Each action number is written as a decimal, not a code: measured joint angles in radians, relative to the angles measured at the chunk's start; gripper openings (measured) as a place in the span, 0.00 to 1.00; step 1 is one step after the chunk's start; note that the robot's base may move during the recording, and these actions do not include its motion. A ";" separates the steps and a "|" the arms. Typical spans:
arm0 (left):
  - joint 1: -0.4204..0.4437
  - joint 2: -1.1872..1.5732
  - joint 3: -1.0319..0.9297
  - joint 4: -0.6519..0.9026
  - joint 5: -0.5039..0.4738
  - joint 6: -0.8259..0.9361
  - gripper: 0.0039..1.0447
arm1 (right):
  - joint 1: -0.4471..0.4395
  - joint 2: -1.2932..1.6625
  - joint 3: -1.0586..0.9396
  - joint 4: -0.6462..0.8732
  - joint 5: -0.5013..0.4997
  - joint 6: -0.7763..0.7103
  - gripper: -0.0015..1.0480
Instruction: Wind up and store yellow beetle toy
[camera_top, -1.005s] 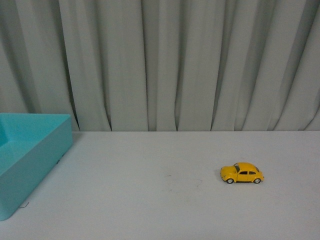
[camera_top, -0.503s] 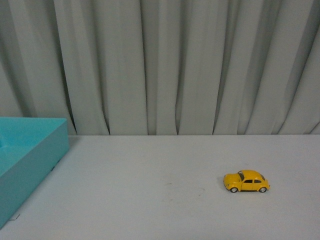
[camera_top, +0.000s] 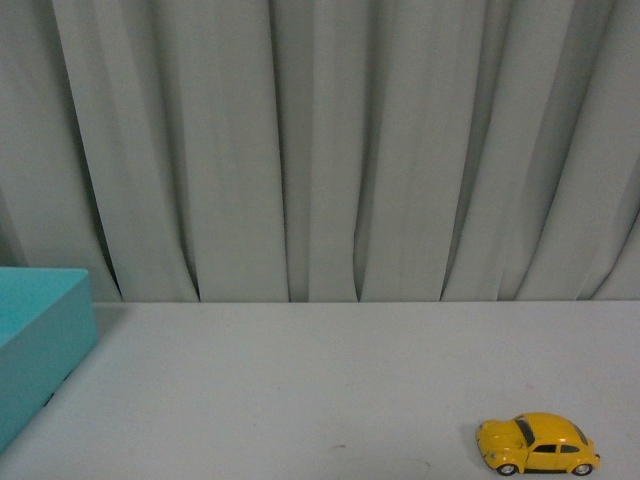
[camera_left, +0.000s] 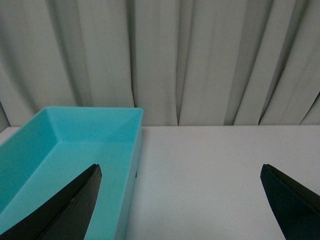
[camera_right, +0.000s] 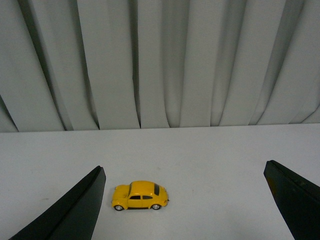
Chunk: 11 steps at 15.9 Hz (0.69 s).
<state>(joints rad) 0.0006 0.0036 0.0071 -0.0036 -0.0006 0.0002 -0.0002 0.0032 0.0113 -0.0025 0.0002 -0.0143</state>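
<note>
Above table (camera_right: 235, 150), right claw (camera_right: 183, 166) gapes empty toward yellow beetle toy (camera_right: 140, 195); left claw (camera_left: 180, 166) also open and empty.

left pincer (camera_left: 179, 169), right pincer (camera_right: 184, 167), black tapered fingers (camera_left: 67, 210)

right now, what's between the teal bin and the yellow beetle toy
Nothing; front view shows bare tabletop between teal bin and yellow beetle toy.

Teal bin (camera_top: 38, 330), yellow beetle toy (camera_top: 537, 445), grey curtain (camera_top: 320, 150), white table (camera_top: 250, 380)
</note>
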 joint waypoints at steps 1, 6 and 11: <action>0.000 -0.001 0.000 0.002 0.000 0.000 0.94 | 0.000 0.000 0.000 0.000 0.000 0.000 0.94; 0.000 -0.001 0.000 0.000 0.000 0.000 0.94 | 0.000 0.000 0.000 -0.002 0.000 0.000 0.94; 0.000 -0.001 0.000 0.000 0.000 0.000 0.94 | 0.000 0.000 0.000 -0.002 0.000 0.000 0.94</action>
<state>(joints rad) 0.0006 0.0025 0.0071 -0.0040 -0.0006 0.0002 -0.0002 0.0036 0.0113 -0.0040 0.0002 -0.0139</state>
